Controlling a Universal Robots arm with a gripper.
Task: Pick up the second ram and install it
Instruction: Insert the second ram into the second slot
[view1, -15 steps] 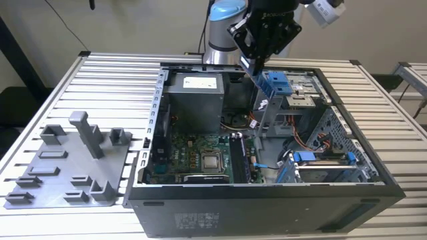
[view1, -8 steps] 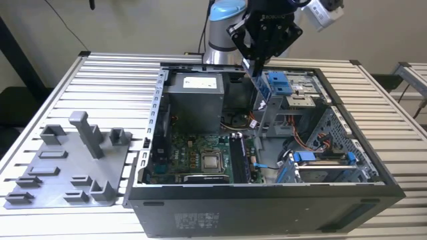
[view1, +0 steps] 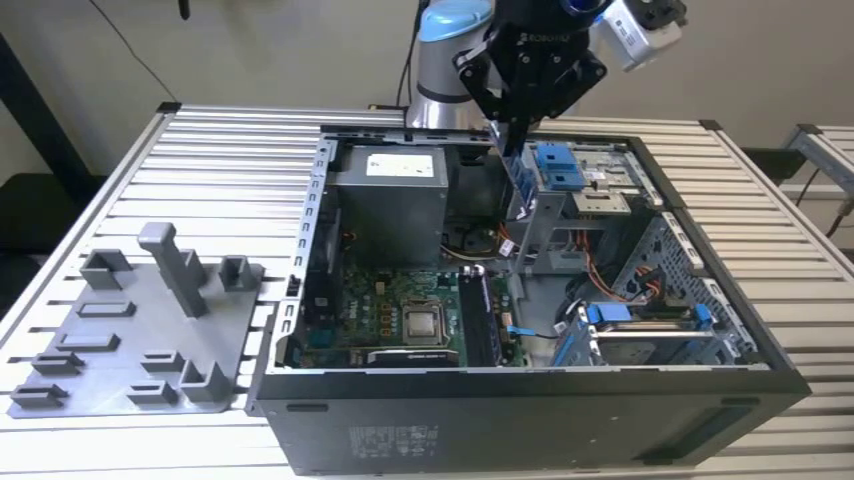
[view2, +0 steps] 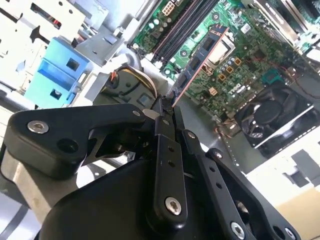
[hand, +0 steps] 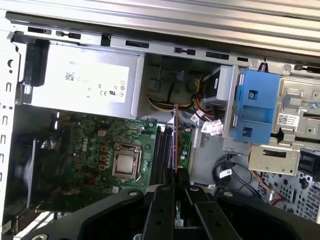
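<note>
In the exterior view, the gripper (view1: 513, 122) is seen above the open computer case (view1: 534, 400), well apart from the grey holder plate (view1: 134, 340) at the exterior view's left. In the second wrist view, the fingers (view2: 164, 130) are pressed together on one end of the second ram (view2: 200, 57), which is held clear above the motherboard (view2: 240, 65). In the first wrist view, the stick is seen edge-on by the black memory slots (hand: 161, 150), near the CPU socket (hand: 125, 162).
</note>
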